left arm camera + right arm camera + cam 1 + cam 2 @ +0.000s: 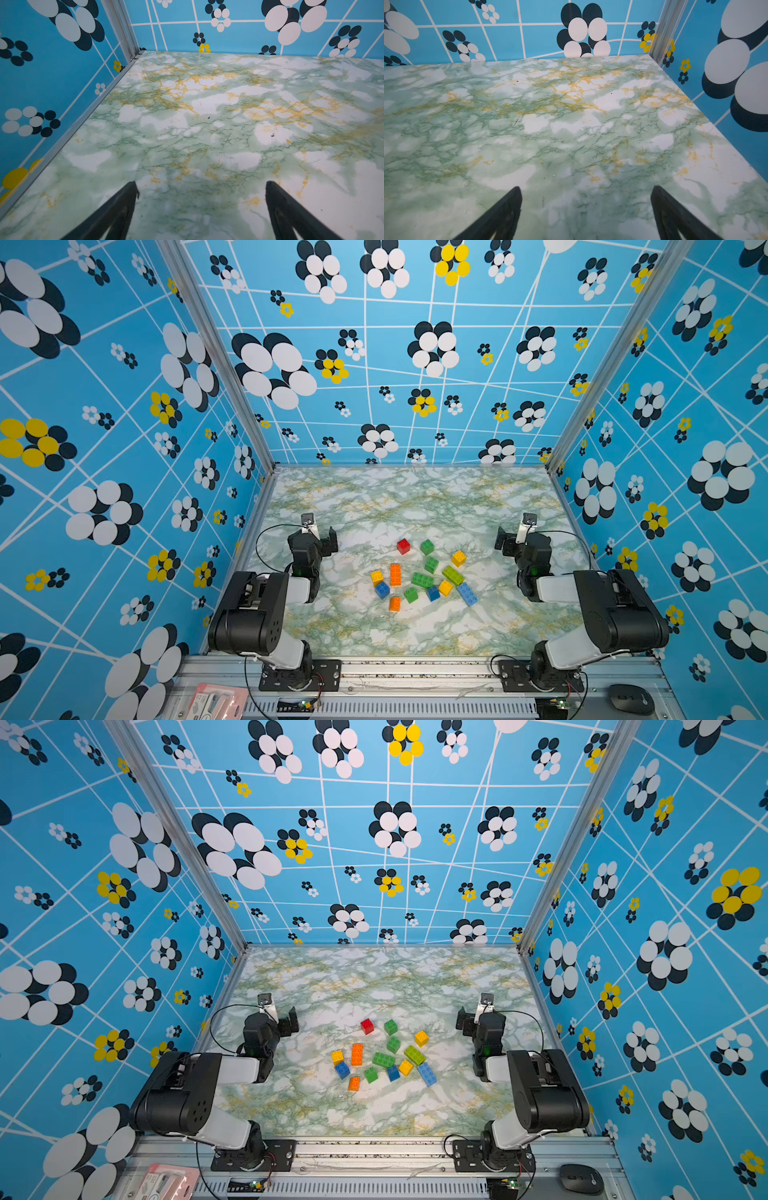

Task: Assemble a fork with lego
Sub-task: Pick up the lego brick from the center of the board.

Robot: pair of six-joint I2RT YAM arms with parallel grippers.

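1. Since nothing is gripped yet, I judge the build not started. The left fingers [118, 212] are spread wide over bare surface [207, 124]. The right fingers [675, 216] are spread wide too, and empty.
2. Lego [422, 580] sits in a loose cluster mid-surface, between the two sets of fingers and well apart from both. No two bricks look joined.
3. Risk, crowding: yellow square [376, 577], blue square [382, 590] and orange oblong [395, 574] are touching or just beside each other. Wide fingers dropping on one will likely shove its neighbours.
4. Risk, angle: lime oblong [452, 575] and blue oblong [467, 593] lie skewed. Bad wrist yaw means a corner grip, and the brick twists out.
5. Risk, blind start: neither wrist view shows a brick, only bare surface. Early approach leans on the top views alone.
6. Risk, mating: the surface looks slick. Pressing one brick onto another unbraced could skate the lower one away. Or the studs seat half-on and the fork comes out crooked.
7. Red brick [403, 546] stands clear at the far edge, the easiest first pick in my view.
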